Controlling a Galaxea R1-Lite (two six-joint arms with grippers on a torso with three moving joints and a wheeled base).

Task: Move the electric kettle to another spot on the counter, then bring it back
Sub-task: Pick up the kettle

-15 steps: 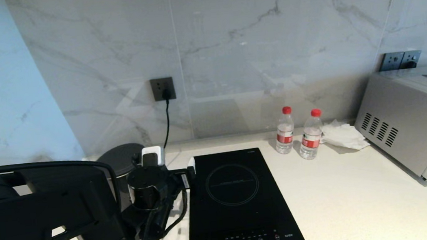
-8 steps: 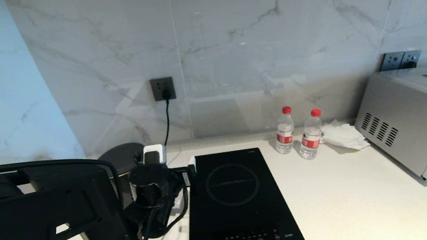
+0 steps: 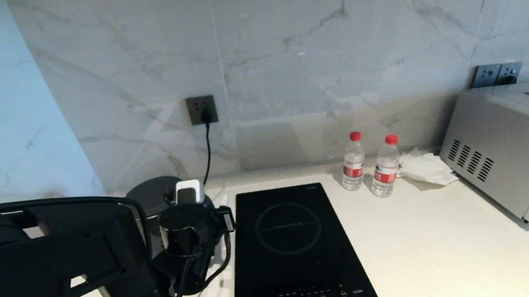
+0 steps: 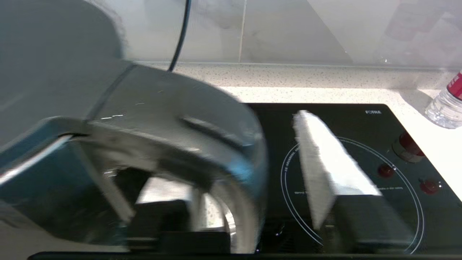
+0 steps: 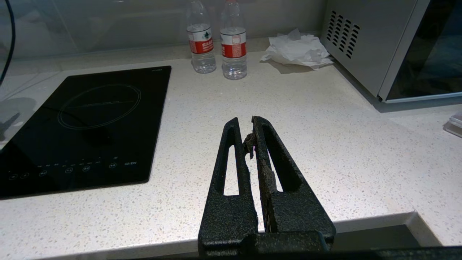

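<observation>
At the back left of the white counter [image 3: 426,244], beside the black hob [image 3: 297,251], stands the electric kettle [image 3: 151,196], mostly hidden behind the left arm. The left gripper [image 4: 249,202] straddles its loop handle (blurred in the wrist view); whether the fingers [image 4: 325,169] have clamped it, I cannot tell. The right gripper [image 5: 251,124] hangs over the counter's front edge, fingers pressed together, empty.

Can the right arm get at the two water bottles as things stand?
Probably yes: the right gripper hovers shut over the counter's front edge, with only bare worktop between it and the water bottles; actual reach stays unproven.
</observation>
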